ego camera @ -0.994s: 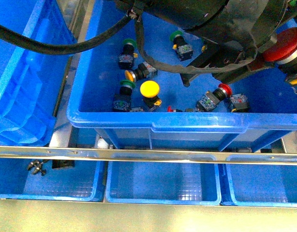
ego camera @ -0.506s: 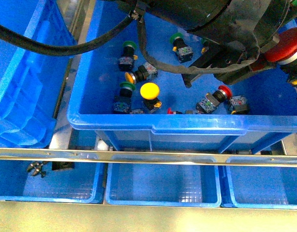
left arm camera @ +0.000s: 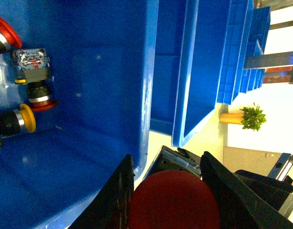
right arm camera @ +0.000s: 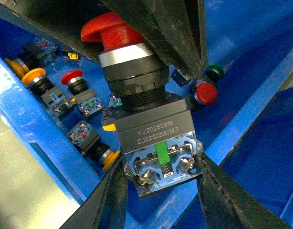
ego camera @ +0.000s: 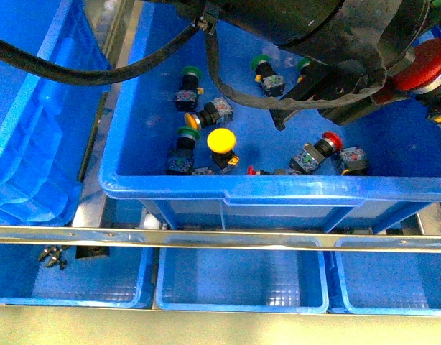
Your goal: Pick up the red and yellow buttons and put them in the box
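Red-capped button (right arm camera: pixel 137 109) clamped in right fingers (right arm camera: pixel 106 200) above the crate (ego camera: pixel 278 188), left fingers (left arm camera: pixel 115 195) seemingly gripping its red cap (left arm camera: pixel 175 200).

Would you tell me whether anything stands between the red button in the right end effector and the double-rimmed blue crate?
Yes. The red mushroom-capped push button, in the right end effector at far right, must reach the deep double-rimmed blue plastic crate at far left; a black robot arm and sagging black cable hang between.

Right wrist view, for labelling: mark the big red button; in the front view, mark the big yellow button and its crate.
red button (right arm camera: pixel 115 32), right wrist view, on its red cap.
yellow button (ego camera: pixel 221 140), front view, on its yellow cap.
crate (ego camera: pixel 278 188), front view, on its near rim.
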Controlling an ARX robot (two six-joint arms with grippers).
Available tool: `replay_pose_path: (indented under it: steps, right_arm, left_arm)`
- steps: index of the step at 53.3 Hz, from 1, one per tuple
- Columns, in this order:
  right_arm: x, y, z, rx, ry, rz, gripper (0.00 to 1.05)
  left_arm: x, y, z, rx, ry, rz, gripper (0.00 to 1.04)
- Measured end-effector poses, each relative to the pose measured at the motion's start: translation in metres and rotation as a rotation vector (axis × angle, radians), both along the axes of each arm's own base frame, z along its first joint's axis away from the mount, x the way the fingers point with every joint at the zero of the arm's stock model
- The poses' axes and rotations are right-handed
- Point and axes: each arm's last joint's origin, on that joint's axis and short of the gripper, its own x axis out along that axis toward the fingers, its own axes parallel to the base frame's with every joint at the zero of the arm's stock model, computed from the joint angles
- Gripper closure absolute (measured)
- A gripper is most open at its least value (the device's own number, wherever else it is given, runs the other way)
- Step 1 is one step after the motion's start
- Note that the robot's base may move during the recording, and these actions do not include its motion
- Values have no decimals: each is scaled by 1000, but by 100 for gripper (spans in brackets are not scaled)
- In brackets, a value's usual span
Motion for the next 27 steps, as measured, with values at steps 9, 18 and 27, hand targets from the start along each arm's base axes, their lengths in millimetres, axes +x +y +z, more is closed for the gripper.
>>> replay_pose_path:
  steps: [9, 18, 27]
  right_arm:
    - [0, 0, 0, 7, -3, -4, 72]
    - [0, 0, 1, 9, -2, -6, 72]
    - [0, -1, 1, 9, -7, -7, 73]
  left_arm:
    - [0, 0, 1, -1, -3, 3, 71]
    - [1, 0, 1, 1, -6, 5, 71]
    - [0, -1, 0, 5, -5, 3, 53]
